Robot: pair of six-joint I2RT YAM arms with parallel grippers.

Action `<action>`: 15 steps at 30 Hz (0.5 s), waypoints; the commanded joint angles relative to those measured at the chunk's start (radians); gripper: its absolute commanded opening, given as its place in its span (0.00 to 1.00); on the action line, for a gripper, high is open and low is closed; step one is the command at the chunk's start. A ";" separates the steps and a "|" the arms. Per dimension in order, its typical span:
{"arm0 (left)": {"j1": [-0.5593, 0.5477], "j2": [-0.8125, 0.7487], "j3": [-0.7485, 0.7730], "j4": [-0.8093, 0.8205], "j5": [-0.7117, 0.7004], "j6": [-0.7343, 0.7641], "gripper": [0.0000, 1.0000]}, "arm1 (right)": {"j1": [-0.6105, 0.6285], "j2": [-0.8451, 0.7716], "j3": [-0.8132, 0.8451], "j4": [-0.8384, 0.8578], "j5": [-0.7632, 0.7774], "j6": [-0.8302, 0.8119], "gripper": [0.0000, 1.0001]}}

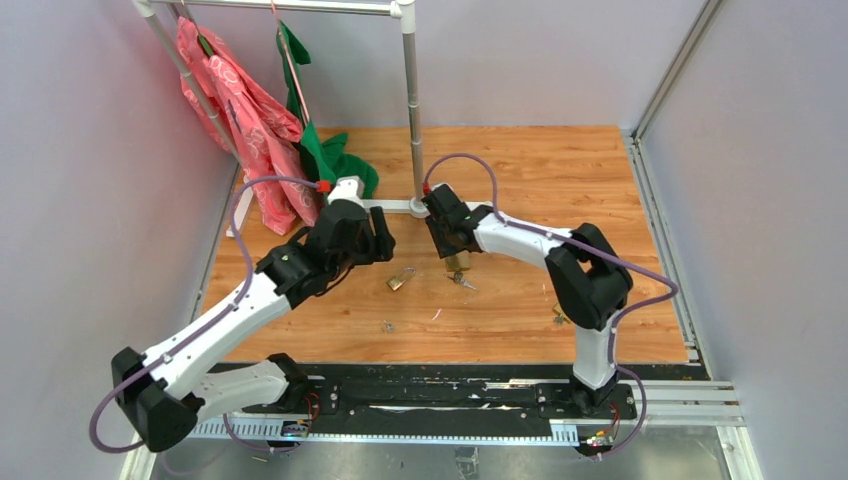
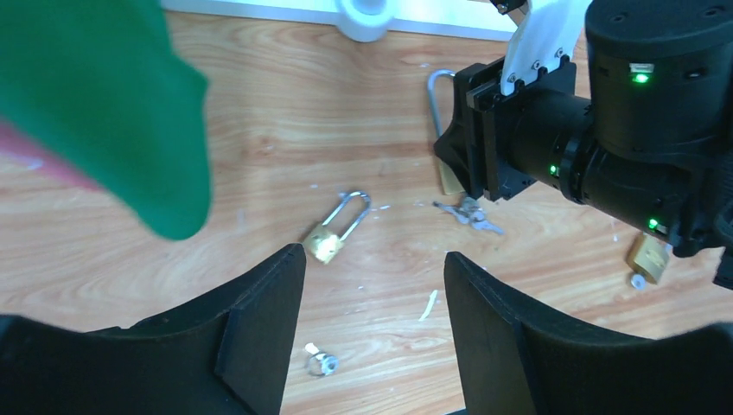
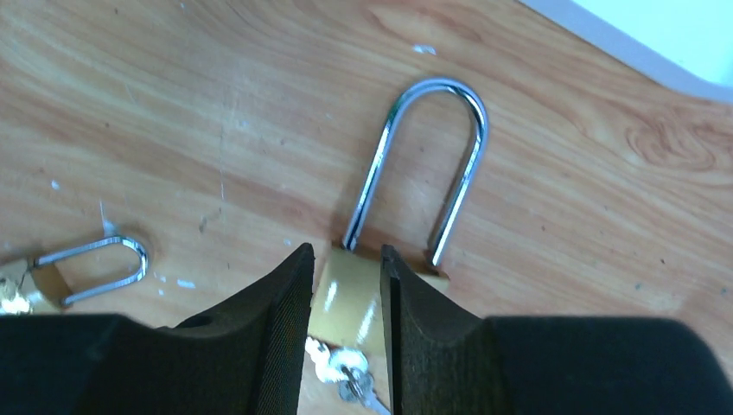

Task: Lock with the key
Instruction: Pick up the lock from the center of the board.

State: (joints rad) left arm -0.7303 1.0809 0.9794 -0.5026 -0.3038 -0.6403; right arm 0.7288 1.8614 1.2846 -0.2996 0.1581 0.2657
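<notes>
A large brass padlock [image 3: 350, 298] with a long open-looking steel shackle [image 3: 432, 147] lies flat on the wooden table [image 3: 173, 104]. A bunch of keys [image 3: 346, 367] sits at its bottom end. My right gripper [image 3: 346, 251] hovers right over the lock body, jaws a narrow gap apart, gripping nothing that I can see. In the top view it is at mid-table [image 1: 455, 258]. My left gripper [image 2: 373, 255] is wide open and empty above the table. A small brass padlock [image 2: 328, 238] lies just ahead of its left finger.
A clothes rack post [image 1: 412, 110] stands behind the arms, with pink [image 1: 245, 120] and green [image 1: 320, 150] garments hanging at left. Green cloth [image 2: 104, 104] fills the left wrist view's left. A third padlock [image 2: 648, 257] lies to the right, and a small metal ring [image 2: 318, 363] near the left fingers.
</notes>
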 commanded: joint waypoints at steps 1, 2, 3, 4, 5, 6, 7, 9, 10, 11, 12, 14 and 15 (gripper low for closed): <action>0.022 -0.099 -0.033 -0.103 -0.113 -0.020 0.66 | 0.027 0.099 0.105 -0.101 0.136 0.000 0.38; 0.022 -0.109 -0.032 -0.111 -0.120 -0.019 0.66 | 0.027 0.109 0.110 -0.101 0.142 0.002 0.38; 0.022 -0.118 -0.031 -0.124 -0.125 -0.018 0.66 | 0.027 0.128 0.125 -0.102 0.144 0.002 0.38; 0.022 -0.124 -0.031 -0.130 -0.129 -0.016 0.66 | 0.027 0.142 0.133 -0.101 0.144 0.005 0.38; 0.022 -0.128 -0.033 -0.132 -0.131 -0.016 0.66 | 0.026 0.155 0.143 -0.102 0.142 0.007 0.38; 0.022 -0.132 -0.036 -0.135 -0.131 -0.018 0.66 | 0.026 0.172 0.151 -0.107 0.143 0.013 0.37; 0.022 -0.134 -0.041 -0.133 -0.129 -0.018 0.66 | 0.025 0.183 0.158 -0.108 0.139 0.017 0.36; 0.022 -0.138 -0.047 -0.130 -0.122 -0.019 0.66 | 0.025 0.199 0.160 -0.107 0.129 0.023 0.26; 0.022 -0.139 -0.051 -0.129 -0.119 -0.020 0.66 | 0.026 0.207 0.161 -0.107 0.122 0.025 0.18; 0.022 -0.137 -0.054 -0.127 -0.117 -0.022 0.66 | 0.025 0.219 0.164 -0.106 0.114 0.026 0.12; 0.022 -0.138 -0.057 -0.123 -0.115 -0.023 0.66 | 0.026 0.223 0.166 -0.106 0.106 0.026 0.04; 0.022 -0.137 -0.062 -0.118 -0.110 -0.024 0.66 | 0.026 0.219 0.162 -0.106 0.094 0.020 0.00; 0.022 -0.135 -0.064 -0.115 -0.106 -0.022 0.66 | 0.026 0.206 0.151 -0.097 0.086 0.007 0.00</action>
State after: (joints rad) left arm -0.7143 0.9524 0.9276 -0.6209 -0.3935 -0.6476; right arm 0.7517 2.0380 1.4464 -0.3584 0.2592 0.2813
